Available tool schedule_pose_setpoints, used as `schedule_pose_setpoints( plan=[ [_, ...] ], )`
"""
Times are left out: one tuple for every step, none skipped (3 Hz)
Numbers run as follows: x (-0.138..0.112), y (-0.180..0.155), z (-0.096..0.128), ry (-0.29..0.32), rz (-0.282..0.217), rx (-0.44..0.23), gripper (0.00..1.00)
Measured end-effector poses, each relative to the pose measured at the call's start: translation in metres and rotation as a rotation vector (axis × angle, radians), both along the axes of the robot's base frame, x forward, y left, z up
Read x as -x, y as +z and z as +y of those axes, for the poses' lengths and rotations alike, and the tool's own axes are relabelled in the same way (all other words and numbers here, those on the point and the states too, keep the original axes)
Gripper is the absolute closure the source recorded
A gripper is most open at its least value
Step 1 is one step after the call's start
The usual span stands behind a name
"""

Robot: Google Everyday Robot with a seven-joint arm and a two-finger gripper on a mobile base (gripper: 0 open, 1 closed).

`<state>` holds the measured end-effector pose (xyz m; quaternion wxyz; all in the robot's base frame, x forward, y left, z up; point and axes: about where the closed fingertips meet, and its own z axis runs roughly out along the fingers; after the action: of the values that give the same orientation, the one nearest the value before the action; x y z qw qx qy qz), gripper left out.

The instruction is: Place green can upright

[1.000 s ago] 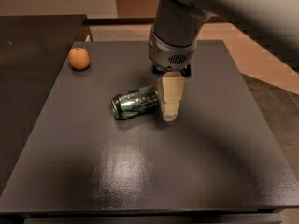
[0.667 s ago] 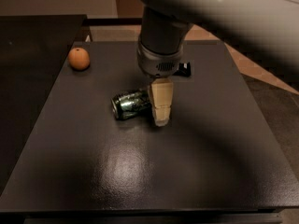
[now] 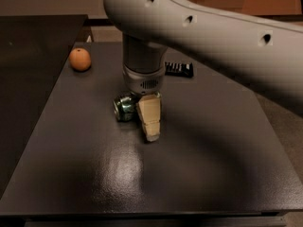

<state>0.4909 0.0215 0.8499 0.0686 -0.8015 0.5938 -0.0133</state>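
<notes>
The green can (image 3: pixel 125 107) lies on its side near the middle of the dark table (image 3: pixel 203 174), its silver end facing left. Only its left part shows; the rest is hidden behind my gripper (image 3: pixel 150 129). The gripper points straight down from the grey wrist and reaches the table at the can's right side, right against the can. The big grey arm crosses the top of the view from the right.
An orange fruit (image 3: pixel 80 59) sits at the table's back left. A small black ridged object (image 3: pixel 179 69) lies at the back, behind the wrist. A second dark surface (image 3: pixel 28 51) adjoins on the left. The table's front edge is near the bottom of the view.
The gripper has moved left and lower onto the can, now hiding most of it. The can still lies on its side in about the same place.
</notes>
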Motion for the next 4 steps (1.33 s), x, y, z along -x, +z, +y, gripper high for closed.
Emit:
schedule_pose_setpoints(
  plan=[
    [0.002,-0.008,0.009,0.006,0.017,0.008,0.0],
    [0.002,-0.011,0.015,0.001,0.029,0.006,0.18],
    [0.001,-0.012,0.016,-0.004,0.028,0.01,0.41],
    [-0.003,-0.002,0.013,-0.021,0.018,-0.002,0.64]
  ],
)
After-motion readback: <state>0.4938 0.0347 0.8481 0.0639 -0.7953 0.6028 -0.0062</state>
